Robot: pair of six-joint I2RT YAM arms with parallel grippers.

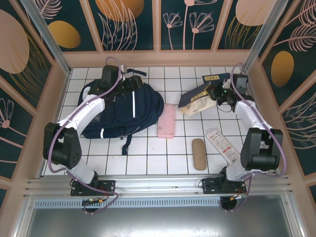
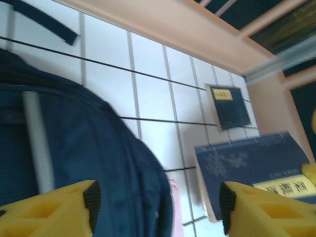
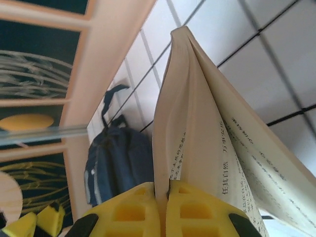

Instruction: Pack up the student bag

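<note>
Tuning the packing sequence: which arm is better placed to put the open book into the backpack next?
Right, probably. The right hand is shut on pages of the open book. The left hand hangs open by the top of the backpack, holding nothing, better suited to steadying it.

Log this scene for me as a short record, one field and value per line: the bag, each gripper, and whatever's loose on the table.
bag: student bag lying on the tiled table, left of centre; whether it is unzipped cannot be told
left gripper: open, fingers spread over the bag's far end
right gripper: shut on pages of the open blue book
second book: dark blue, closed, flat near the far right wall
loose items: pink case beside the bag, brown case, white packet
</note>
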